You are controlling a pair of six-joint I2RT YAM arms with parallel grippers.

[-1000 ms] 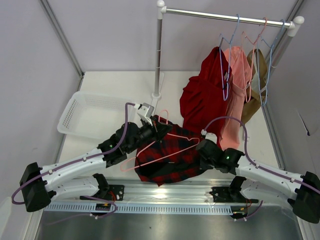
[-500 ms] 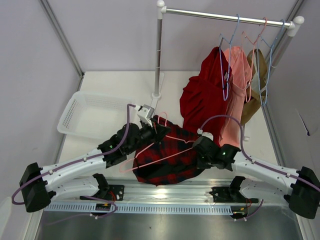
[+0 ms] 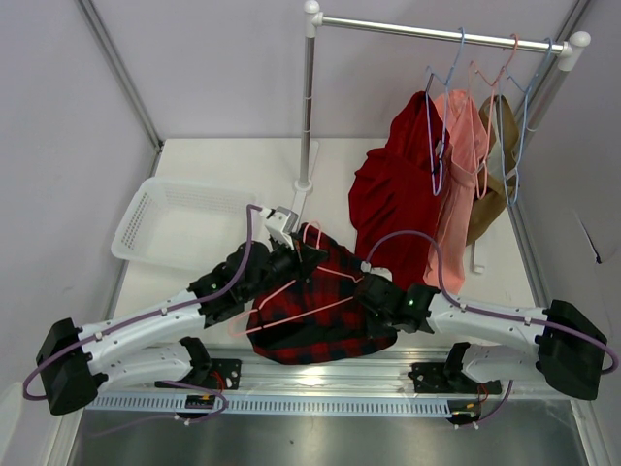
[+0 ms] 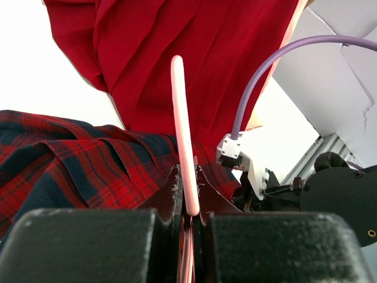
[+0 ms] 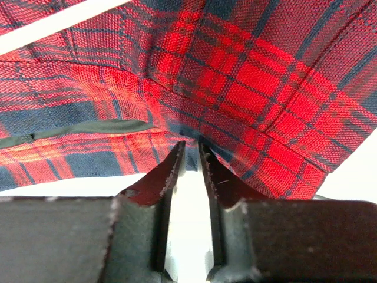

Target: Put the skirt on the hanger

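Pinching thin pink hanger [image 4: 179, 118] wire, left claw [image 4: 187, 177] shut tight; right claw [image 5: 189, 147] barely open, tips touching skirt [image 5: 247, 76] edge; skirt lies bunched between both claws, hanger wire across it.

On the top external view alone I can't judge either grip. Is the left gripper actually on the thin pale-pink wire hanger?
Observer: Yes. In the left wrist view the left gripper is shut on the pale-pink wire hanger, with the wire pinched between its jaws.
Operator: And the other arm?
Observer: In the right wrist view the right gripper has its jaws slightly apart, and the hem of the red-and-black plaid skirt lies at their tips.
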